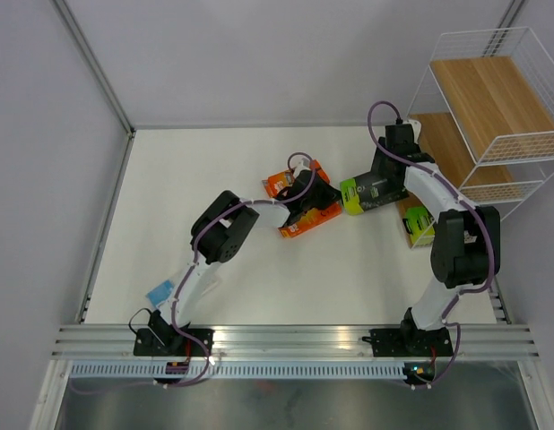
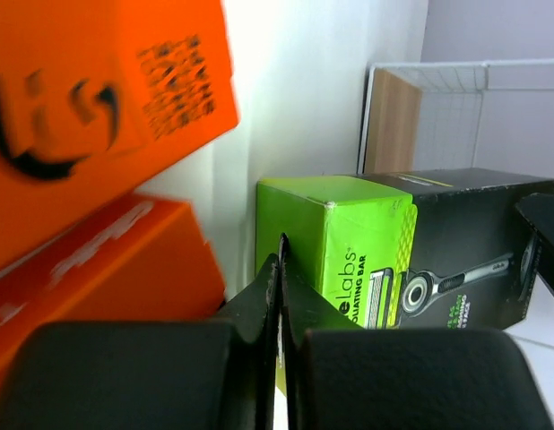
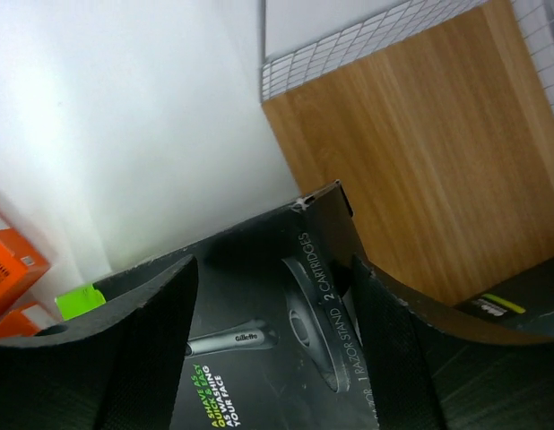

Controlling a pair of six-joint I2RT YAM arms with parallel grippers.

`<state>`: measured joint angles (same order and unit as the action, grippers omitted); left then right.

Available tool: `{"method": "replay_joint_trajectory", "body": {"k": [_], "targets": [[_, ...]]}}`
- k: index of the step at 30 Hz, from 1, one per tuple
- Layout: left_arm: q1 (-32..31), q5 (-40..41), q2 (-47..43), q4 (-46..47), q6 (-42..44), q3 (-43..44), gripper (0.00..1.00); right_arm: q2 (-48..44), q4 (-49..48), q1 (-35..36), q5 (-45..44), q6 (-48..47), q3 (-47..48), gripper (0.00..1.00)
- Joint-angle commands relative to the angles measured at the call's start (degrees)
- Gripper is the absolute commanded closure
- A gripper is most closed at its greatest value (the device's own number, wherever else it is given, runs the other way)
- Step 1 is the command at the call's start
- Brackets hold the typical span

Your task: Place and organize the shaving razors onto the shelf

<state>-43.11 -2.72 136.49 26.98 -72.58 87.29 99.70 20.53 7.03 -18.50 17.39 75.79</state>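
Blue-card pack (image 1: pixel 160 291) mostly hidden behind left arm, near its base. Second black-lime pack (image 1: pixel 419 224) half covered by right arm, on bottom board of shelf (image 1: pixel 492 98). Left gripper (image 2: pixel 279 260) hides where far orange pack (image 1: pixel 279 185) meets near orange pack (image 1: pixel 315 220).

My count: five packs, two orange, two black-lime, one blue, all but one on table (image 1: pixel 259 278).

Left gripper clenched, fingers pressed together. Right gripper (image 3: pixel 275 269) fingers spread astride first black-lime pack (image 1: pixel 367 193), just before shelf. Gripped or free, I cannot tell. Its long axis runs left-right, lime end toward orange packs, black end toward shelf.
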Motion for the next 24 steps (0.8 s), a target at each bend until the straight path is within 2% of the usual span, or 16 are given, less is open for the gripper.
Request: {"method": "replay_joint_trajectory", "body": {"k": [1, 5, 7, 10, 13, 18, 24], "targets": [[-4.7, -1.3, 1.1, 7.1, -1.0, 10.3, 0.98, 1.2, -0.4, 2.0, 6.1, -0.8, 4.5, 0.25], [-4.9, -0.4, 4.0, 5.8, -0.9, 13.7, 0.98, 0.8, 1.1, 2.0, 9.6, -2.4, 6.2, 0.22], [-5.0, 1.5, 3.4, 5.1, -1.4, 12.4, 0.98, 0.1, 1.2, 2.0, 12.0, -3.1, 6.5, 0.14], [-4.9, 2.5, 2.6, 4.8, -0.9, 10.7, 0.98, 0.2, 1.3, 2.0, 12.3, -4.1, 6.8, 0.10], [-4.9, 4.3, 2.0, 4.7, -1.2, 9.2, 0.98, 0.9, 1.5, 2.1, 9.9, -3.9, 7.2, 0.04], [-4.9, 6.0, 2.0, 3.5, -1.1, 9.5, 0.98, 2.3, 2.5, 2.4, 8.8, -3.7, 9.7, 0.03], [-4.7, 8.4, 0.6, 3.3, -0.5, 7.8, 0.98, 6.1, 7.5, 5.4, -1.2, -7.1, 15.9, 0.03]]}}
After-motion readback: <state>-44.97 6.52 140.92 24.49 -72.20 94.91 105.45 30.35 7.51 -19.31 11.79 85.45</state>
